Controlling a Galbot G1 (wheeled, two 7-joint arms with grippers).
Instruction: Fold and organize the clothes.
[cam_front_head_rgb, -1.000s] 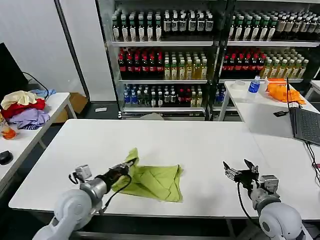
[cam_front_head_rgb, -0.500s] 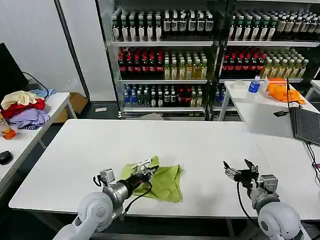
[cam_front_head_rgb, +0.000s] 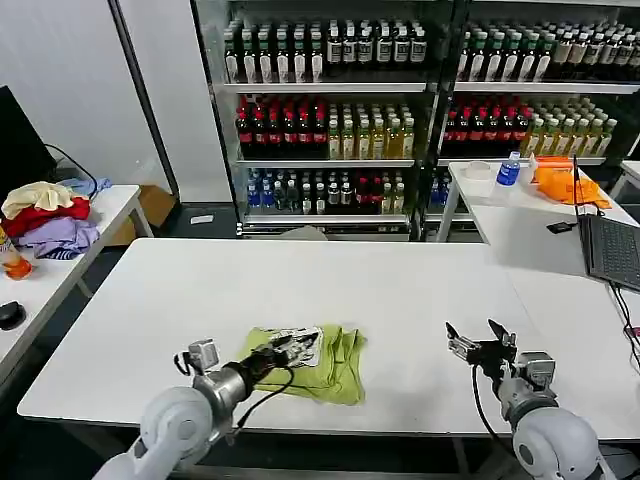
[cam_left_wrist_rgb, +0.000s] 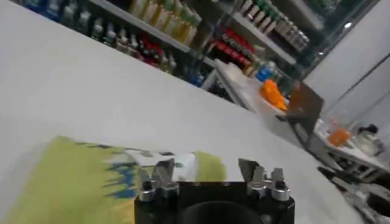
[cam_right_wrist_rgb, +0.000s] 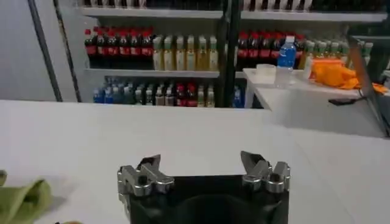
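Lime T-shirt (cam_front_head_rgb: 315, 362) lain folded at the white table's (cam_front_head_rgb: 400, 290) near middle, left gripper (cam_front_head_rgb: 297, 347) stretched low over it toward 2 o'clock, fingers spread, right gripper (cam_front_head_rgb: 478, 347) held above the table at the shirt's 3 o'clock, fingers parted, nothing grasped.

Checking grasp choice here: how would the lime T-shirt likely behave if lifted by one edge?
The lime T-shirt lies in soft, rumpled folds under the open left gripper, so it would probably droop and unfold. It looks thin, likely light. Pushed, it may bunch rather than slide.
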